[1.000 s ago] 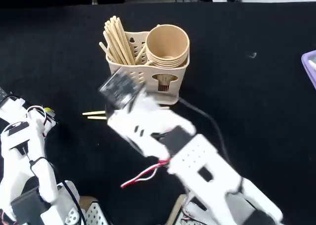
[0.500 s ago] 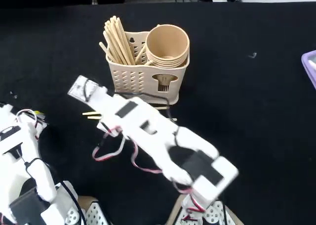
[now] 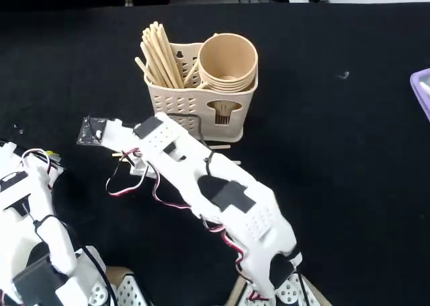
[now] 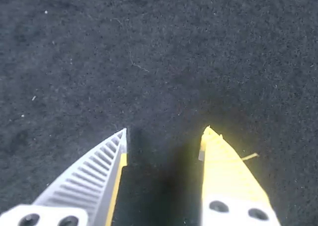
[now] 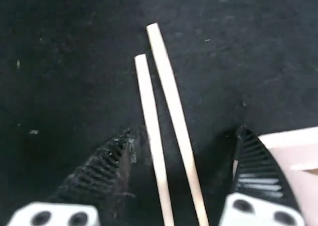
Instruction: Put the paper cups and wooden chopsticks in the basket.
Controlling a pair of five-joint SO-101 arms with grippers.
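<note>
Your right pincer (image 5: pixel 188 131) stands open astride two chopsticks (image 5: pixel 171 104) on the surface (image 5: pixel 74 47), and your left pincer (image 4: pixel 165 131) hangs open above it.

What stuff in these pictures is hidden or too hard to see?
1. Loose chopsticks: in the high view the right arm covers their middle. In the right wrist view they lie between the fingers of the open right hand, and the picture's edge cuts off one end.
2. Paper cups in the basket: high view, nested too tightly to count.
3. Purple thing: high view, cut off by the picture's edge, so I cannot tell what it is.
</note>
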